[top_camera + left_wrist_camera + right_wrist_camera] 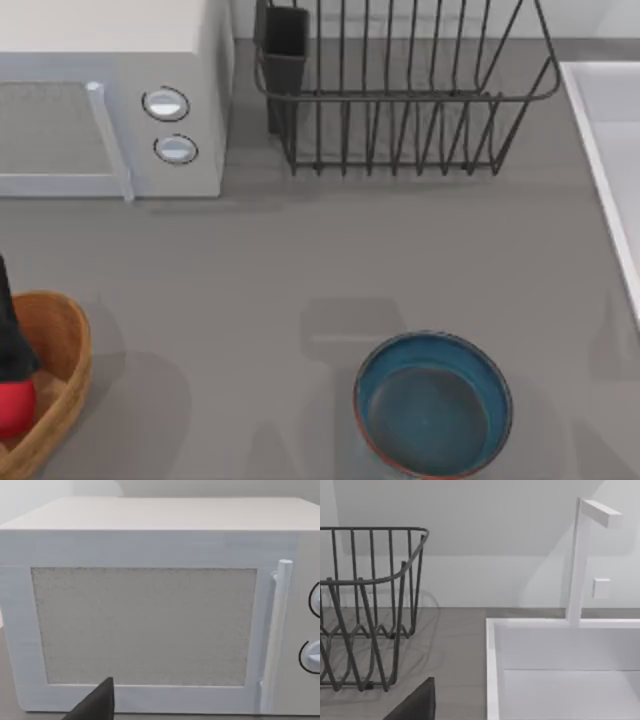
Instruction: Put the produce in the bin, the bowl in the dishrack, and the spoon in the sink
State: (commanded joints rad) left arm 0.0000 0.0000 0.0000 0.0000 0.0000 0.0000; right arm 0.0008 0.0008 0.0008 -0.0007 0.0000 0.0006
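Left claw [8, 385] — empty, facing microwave; grey table [250, 300].

The grey table [300, 270] is seen bearing microwave [110, 100], dishrack [400, 100], sink [610, 150], bowl [433, 405] and bin [55, 380].

Dishrack [370, 605] beside sink [492, 680]

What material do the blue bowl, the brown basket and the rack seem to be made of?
The bowl looks like glazed ceramic: glossy blue surface and a thin reddish-brown rim. The basket looks like wood, light brown with faint grain lines and thick curved walls, matte. The rack appears to be dark metal wire: thin, bent upright bars, possibly coated.
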